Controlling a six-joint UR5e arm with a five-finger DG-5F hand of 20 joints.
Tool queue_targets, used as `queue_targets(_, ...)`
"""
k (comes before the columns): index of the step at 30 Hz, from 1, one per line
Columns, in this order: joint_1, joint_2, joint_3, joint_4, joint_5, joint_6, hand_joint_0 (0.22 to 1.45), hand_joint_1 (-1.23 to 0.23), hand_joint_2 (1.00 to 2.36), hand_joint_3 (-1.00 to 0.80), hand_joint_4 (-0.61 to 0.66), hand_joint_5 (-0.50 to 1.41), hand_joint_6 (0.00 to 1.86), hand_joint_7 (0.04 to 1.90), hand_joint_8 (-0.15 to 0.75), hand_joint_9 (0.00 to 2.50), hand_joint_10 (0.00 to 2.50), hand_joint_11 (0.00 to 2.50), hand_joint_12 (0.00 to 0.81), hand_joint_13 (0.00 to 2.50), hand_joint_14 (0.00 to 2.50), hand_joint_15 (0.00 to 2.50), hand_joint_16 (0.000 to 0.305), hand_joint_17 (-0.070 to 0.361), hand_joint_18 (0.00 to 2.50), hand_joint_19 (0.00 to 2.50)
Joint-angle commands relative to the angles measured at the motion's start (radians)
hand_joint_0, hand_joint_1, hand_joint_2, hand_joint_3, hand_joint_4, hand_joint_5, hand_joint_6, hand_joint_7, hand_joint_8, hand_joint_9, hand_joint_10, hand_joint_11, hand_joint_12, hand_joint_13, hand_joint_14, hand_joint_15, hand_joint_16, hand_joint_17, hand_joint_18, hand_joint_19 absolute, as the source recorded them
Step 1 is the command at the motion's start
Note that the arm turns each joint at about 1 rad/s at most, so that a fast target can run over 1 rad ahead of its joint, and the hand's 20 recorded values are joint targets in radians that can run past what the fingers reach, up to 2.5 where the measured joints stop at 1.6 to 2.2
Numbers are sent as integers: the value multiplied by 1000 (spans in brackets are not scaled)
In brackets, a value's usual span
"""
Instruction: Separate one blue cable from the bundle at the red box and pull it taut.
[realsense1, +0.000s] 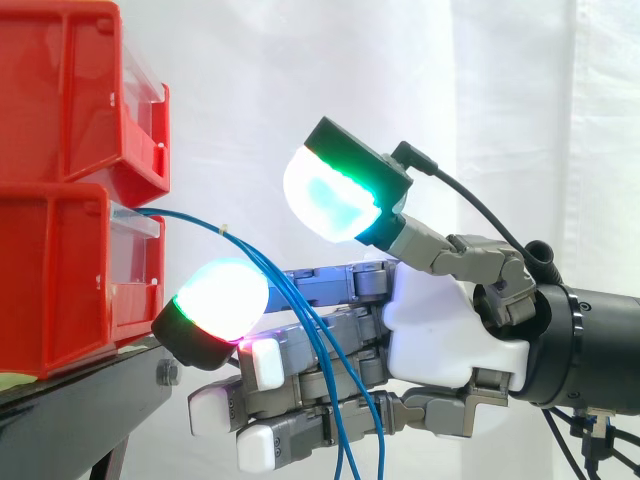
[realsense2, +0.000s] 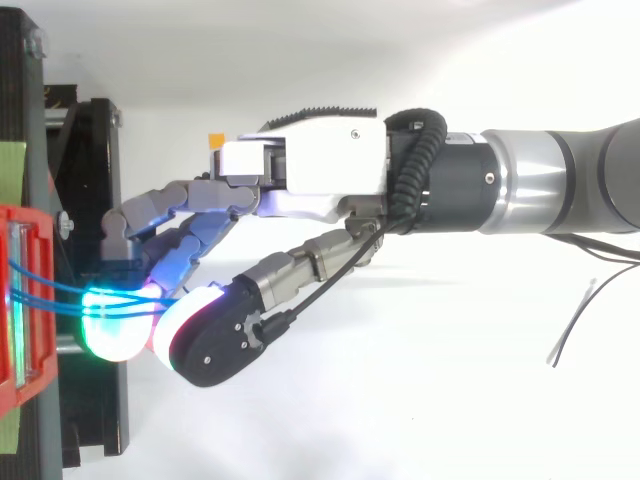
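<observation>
Nearest the side camera, the blue cables (realsense1: 300, 305) hang as a loose bundle in front of the hand's lower fingers and drop past the bottom of the view. Traced back, the bundle rises in a slack arc to the front opening of the lower red bin (realsense1: 60, 280). That bin sits at the front edge of the black stand (realsense1: 80, 410), with an upper red bin (realsense1: 70, 90) stacked on it.

Behind the strands, the hand (realsense1: 450, 330) reaches in level from the right. It is spread and grips nothing. One extended finger carries a green-white fingertip pad (realsense1: 220, 300) just beside the lower bin's front, under the arc. The thumb pad (realsense1: 330, 195), glowing green and cyan, stands raised well apart from it. The cables pass through the gap between the two. From above, strands cross the green pad; contact cannot be confirmed. The other fingers lie bent and low.

Assessment: the separation step is in hand. No single strand is isolated, and nothing is taut. The next move calls for closing the thumb on one strand against the fingertip pad while leaving its close neighbours out. The hand would then draw away from the bin until that strand straightens.

Farthest back hangs the white curtain (realsense1: 500, 100).
</observation>
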Motion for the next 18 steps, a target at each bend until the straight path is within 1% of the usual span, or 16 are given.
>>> queue_targets(1, -3, 0, 0, 1, -3, 2, 574, -553, 1011, -384, 221, -181, 503, 1105, 310, 744, 24, 801, 334, 805, 21, 614, 39, 88, 624, 404)
queue_targets(7, -7, 0, 0, 1, -9, 2, 575, -553, 1011, -381, 218, -180, 503, 1106, 311, 743, 25, 809, 334, 799, 21, 609, 39, 88, 621, 413)
queue_targets(13, -17, 0, 0, 7, -18, 0, 575, -554, 1011, -381, 219, -179, 503, 1107, 313, 743, 24, 798, 337, 797, 22, 602, 39, 88, 623, 405)
queue_targets(18, -18, 0, -1, 7, -24, 0, 576, -558, 1011, -373, 219, -179, 503, 1111, 311, 743, 24, 799, 334, 797, 22, 603, 39, 89, 622, 416)
